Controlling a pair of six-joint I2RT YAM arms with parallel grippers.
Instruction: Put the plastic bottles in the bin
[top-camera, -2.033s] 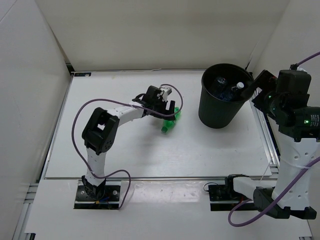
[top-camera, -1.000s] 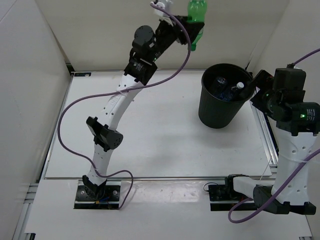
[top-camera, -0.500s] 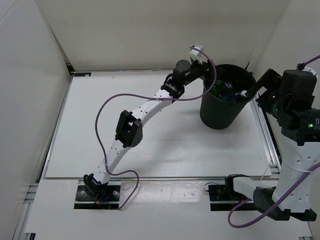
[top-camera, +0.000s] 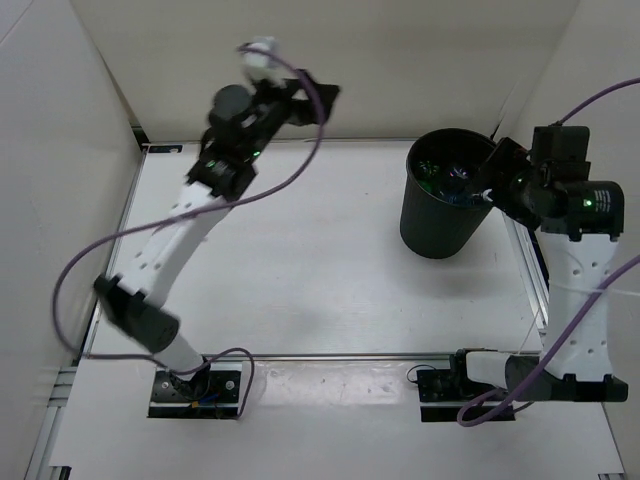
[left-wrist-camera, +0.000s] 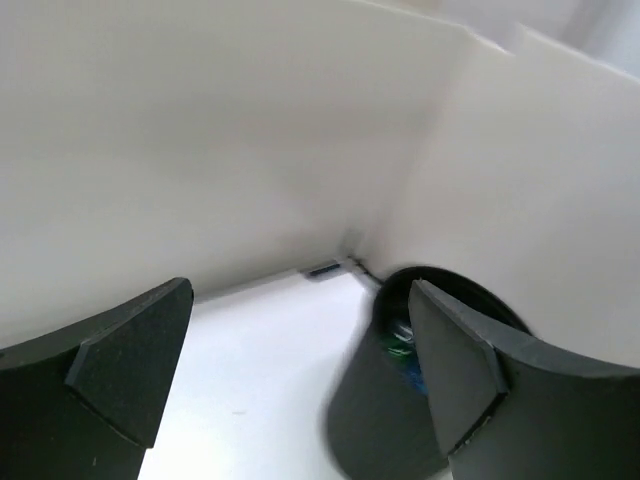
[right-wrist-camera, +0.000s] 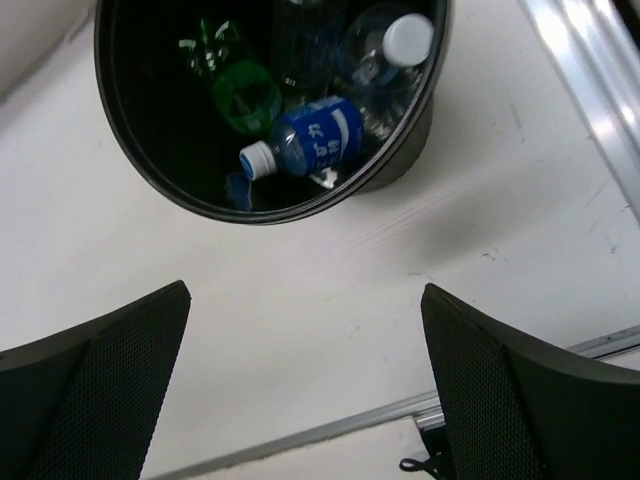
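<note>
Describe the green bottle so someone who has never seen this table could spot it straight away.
At the far right of the table stands a tall black bin. Inside, toward the left in the right wrist view, lies the green bottle, next to a blue-labelled bottle. It is the only green one there.

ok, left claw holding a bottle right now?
No, the left claw is open and empty in its wrist view; the green bottle lies in the bin.
</note>
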